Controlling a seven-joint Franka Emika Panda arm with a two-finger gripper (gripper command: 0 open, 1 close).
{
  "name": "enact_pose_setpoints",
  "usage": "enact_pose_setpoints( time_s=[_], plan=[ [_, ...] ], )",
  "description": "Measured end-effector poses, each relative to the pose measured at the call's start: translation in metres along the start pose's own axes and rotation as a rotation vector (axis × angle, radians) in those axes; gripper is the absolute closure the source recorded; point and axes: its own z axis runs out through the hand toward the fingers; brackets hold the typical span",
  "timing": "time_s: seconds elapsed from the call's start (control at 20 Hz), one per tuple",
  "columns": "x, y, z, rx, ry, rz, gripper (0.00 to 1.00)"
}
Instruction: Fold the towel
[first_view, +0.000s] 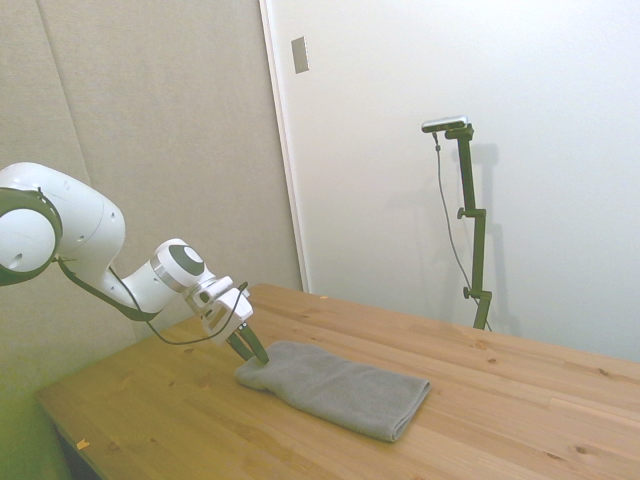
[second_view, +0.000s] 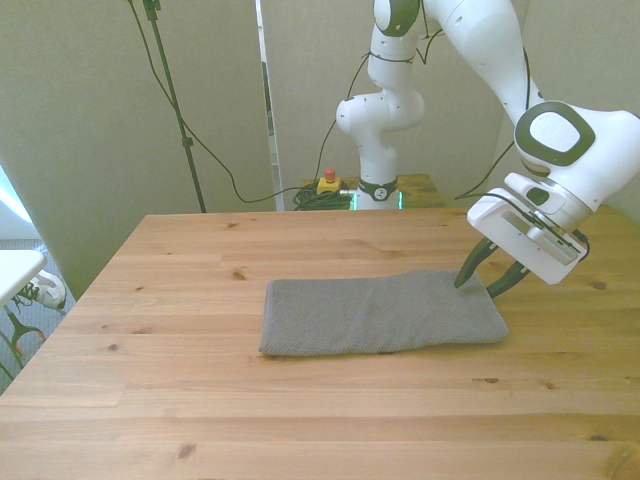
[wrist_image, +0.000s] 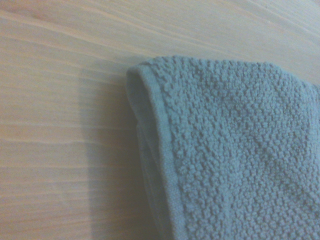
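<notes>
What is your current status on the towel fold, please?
Gripper at the towel's end on the front view's right, fingers close together, grip not confirmed. Towel flat on the table, layered. Nothing in the way.

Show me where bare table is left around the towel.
Bare wood: the wide band between the towel and the table's near edge, and the front view's left. Crowded only at the towel's right end, where the gripper works.
</notes>
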Motion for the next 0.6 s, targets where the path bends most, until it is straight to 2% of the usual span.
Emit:
enact_pose_setpoints(
  time_s=[0.6],
  plan=[
    [0.0097,0.0026,-0.0006,0.028,-0.005,0.011,1.00]
  ],
)
